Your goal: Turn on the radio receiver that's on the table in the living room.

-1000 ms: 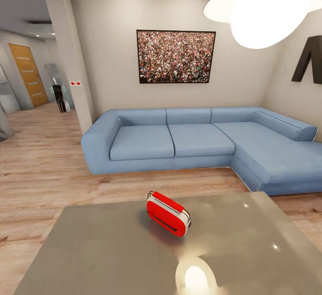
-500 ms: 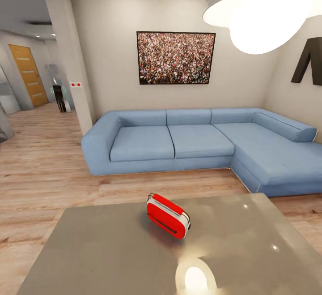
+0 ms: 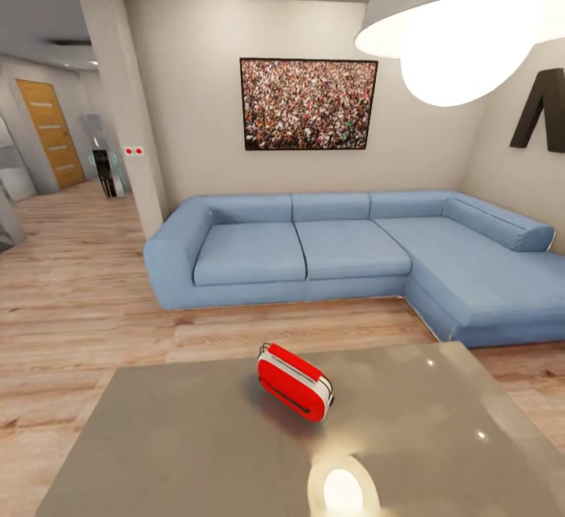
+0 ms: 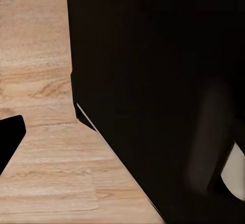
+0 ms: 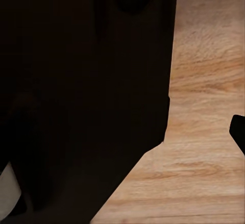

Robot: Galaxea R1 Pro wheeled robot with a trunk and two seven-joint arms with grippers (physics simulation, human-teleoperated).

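One red radio [image 3: 294, 382] lies on the grey glossy table [image 3: 157, 438] in the lower middle of the head view, near the table's far edge, its white band and thin wire handle turned up and to the left. Behind the table, across a strip of wooden floor [image 3: 71, 282], a light-blue L-shaped sofa [image 3: 337, 250] fills the middle of the frame. A crowd picture [image 3: 308, 103] hangs on the wall above it, a black letter N [image 3: 541, 109] sits at the right edge, and a glowing dome lamp [image 3: 463, 23] hangs in the upper right, mirrored as a bright spot low on the tabletop. An orange door [image 3: 49, 132] stands at the far left. Both wrist views show a dark shape over wooden floor boards [image 4: 41, 147] [image 5: 204, 132]. Whether either pincer is open or closed cannot be told.
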